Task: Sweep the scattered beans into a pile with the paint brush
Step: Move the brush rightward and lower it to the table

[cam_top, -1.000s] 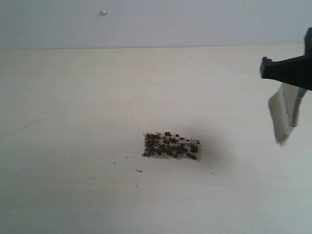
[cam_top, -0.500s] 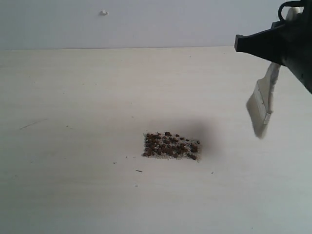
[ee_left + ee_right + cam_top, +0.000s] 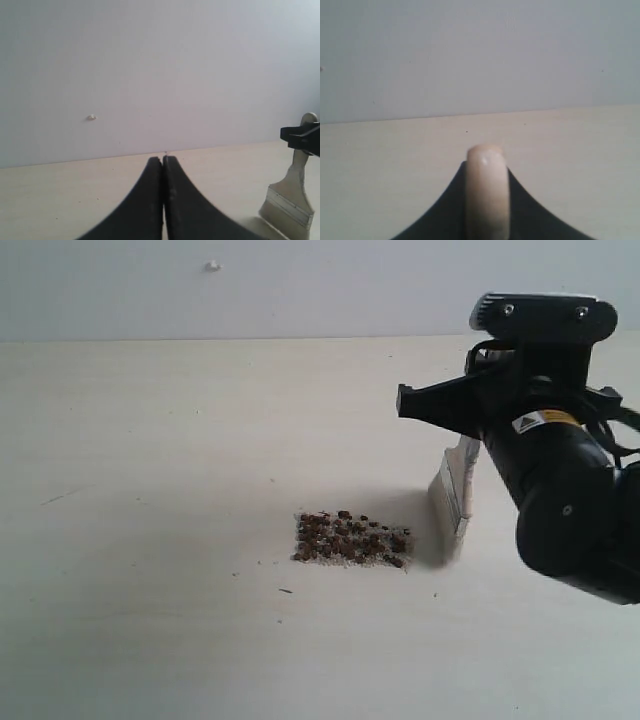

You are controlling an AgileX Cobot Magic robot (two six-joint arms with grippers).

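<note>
Across the exterior view, right hand (image 3: 465,415) clamped on the paint brush (image 3: 452,490), long axis near upright, bristles down, just right of the pile (image 3: 350,540) on the table (image 3: 150,440), yellow warning sticker (image 3: 545,421) unreadable, left wrist view, left hand (image 3: 163,200) closed tight, empty, right wrist view, rounded wooden end of the paint brush (image 3: 487,190) pinched in the right hand.

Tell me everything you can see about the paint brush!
The paint brush is wide and flat, with pale off-white bristles, a silver metal band and a light wooden handle with a rounded end. It hangs nearly upright, bristles down, with its handle clamped in the right gripper. Its bristle tips are low by the table, just right of the pile in the exterior view, not in it. I cannot tell whether they touch the table.
</note>
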